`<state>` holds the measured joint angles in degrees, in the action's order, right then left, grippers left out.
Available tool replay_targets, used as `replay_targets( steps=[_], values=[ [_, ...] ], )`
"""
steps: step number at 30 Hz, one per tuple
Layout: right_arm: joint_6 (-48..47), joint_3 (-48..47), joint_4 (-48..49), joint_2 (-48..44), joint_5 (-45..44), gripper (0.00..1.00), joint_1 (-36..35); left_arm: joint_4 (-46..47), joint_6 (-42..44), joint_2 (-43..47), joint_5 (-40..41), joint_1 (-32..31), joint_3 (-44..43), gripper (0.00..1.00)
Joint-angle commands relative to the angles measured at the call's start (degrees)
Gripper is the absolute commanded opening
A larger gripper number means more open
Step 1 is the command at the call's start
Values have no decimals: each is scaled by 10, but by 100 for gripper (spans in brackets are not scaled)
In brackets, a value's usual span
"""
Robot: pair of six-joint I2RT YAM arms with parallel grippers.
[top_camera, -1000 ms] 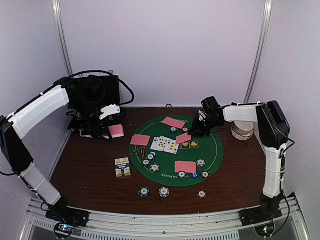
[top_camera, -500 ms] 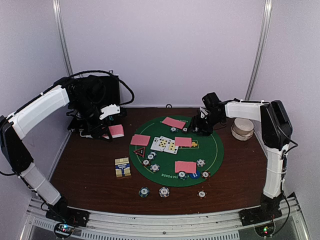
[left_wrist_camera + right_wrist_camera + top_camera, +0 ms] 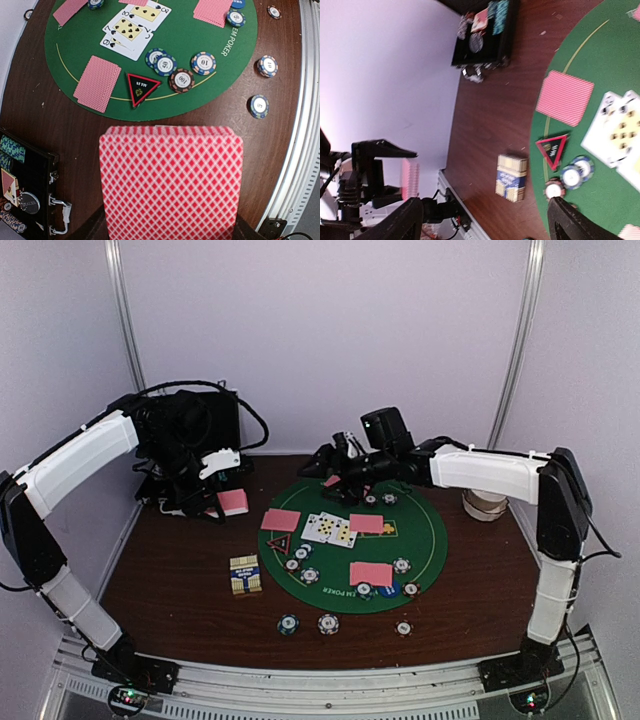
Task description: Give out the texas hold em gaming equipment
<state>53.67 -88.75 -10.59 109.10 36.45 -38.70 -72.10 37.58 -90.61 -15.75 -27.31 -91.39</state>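
1. Surface: a dark wooden table (image 3: 180,580) carries a round green poker mat (image 3: 415,540). Pale walls (image 3: 330,340) close the back and sides.
2. Left gripper (image 3: 225,502): it pinches a pink-backed card deck (image 3: 170,182) over bare wood, left of the mat and near the black case (image 3: 205,425).
3. Right gripper (image 3: 485,220): fingers are spread wide (hovering over the mat's far-left edge). The triangle marker (image 3: 279,542) and poker chips (image 3: 310,575) lie on the mat, nearer the arm bases.
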Motion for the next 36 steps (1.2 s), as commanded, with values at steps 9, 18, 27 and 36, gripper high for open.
replay_targets(
  steps=[9,18,27,36],
  values=[
    [167,-82,174,96,81,93,-96,20,-4,5,-19,3,-14,0],
    [198,-117,203,137,103,92,-113,20,-4,4,-22,3,-15,0],
    [211,-172,195,185,121,89,-133,20,-3,5,-21,2,-17,0],
    [207,-227,161,228,123,86,-139,20,-3,8,-24,2,-15,0]
  ],
)
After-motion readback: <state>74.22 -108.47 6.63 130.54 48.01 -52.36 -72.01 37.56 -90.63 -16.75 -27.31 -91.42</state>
